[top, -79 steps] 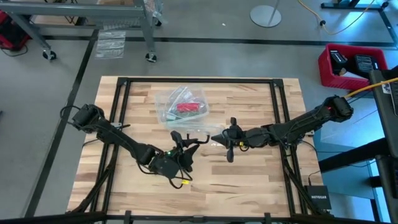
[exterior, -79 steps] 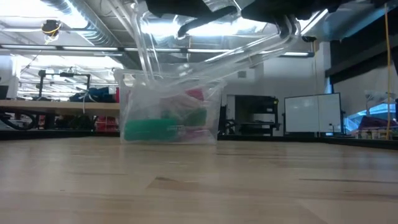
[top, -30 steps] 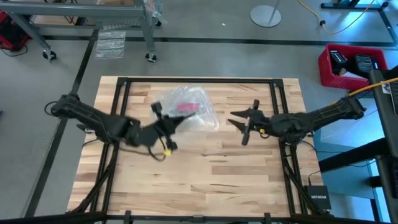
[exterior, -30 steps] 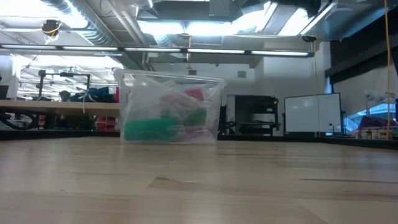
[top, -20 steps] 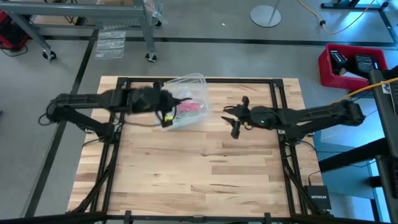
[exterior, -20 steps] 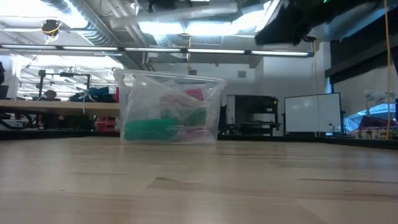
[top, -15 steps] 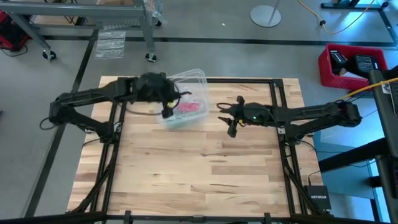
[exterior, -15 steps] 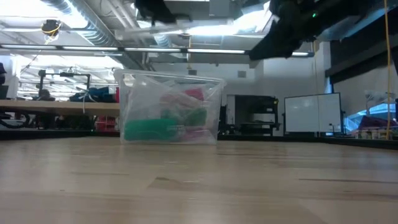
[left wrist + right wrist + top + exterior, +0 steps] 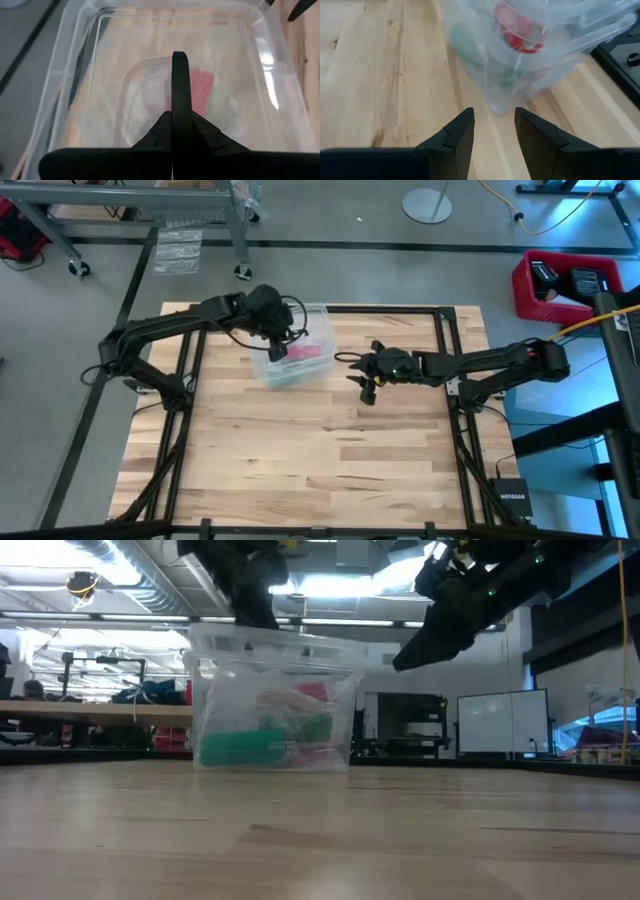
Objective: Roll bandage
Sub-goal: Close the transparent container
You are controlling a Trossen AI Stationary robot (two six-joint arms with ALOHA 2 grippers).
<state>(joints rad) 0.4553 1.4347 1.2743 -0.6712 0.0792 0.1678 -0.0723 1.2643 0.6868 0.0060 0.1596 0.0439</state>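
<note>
A clear plastic box [image 9: 295,358] stands on the wooden table near its far edge. The red bandage [image 9: 517,30] lies inside it, also seen through the lid [image 9: 202,92] and through the wall [image 9: 310,695]. The clear lid [image 9: 280,645] lies slightly tilted on top of the box; whether it is fully seated I cannot tell. My left gripper [image 9: 180,115] stands above the box [image 9: 277,338], shut on the lid's black handle. My right gripper [image 9: 494,117] hangs open in the air just right of the box [image 9: 355,375], pointing at its corner and touching nothing. My left gripper pinches the lid's thin black handle [image 9: 180,80] between its two fingers, which slant down at it from above. The handle shows edge-on, sticking out past the fingertips. The lid [image 9: 150,30] spreads out below the fingers, over the box.
A green object [image 9: 250,748] and a crumpled clear bag [image 9: 145,95] also lie in the box. Black frame rails [image 9: 445,340] run along the table's sides and far edge. The near half of the table [image 9: 320,470] is bare wood. A red crate [image 9: 560,285] stands off the table.
My left gripper has swung from the table's left middle toward the far edge, then right and down over the box, turning as it went. The lid now lies on the box, which stood uncovered in the low view before. My right gripper has come down and toward the table's far edge.
</note>
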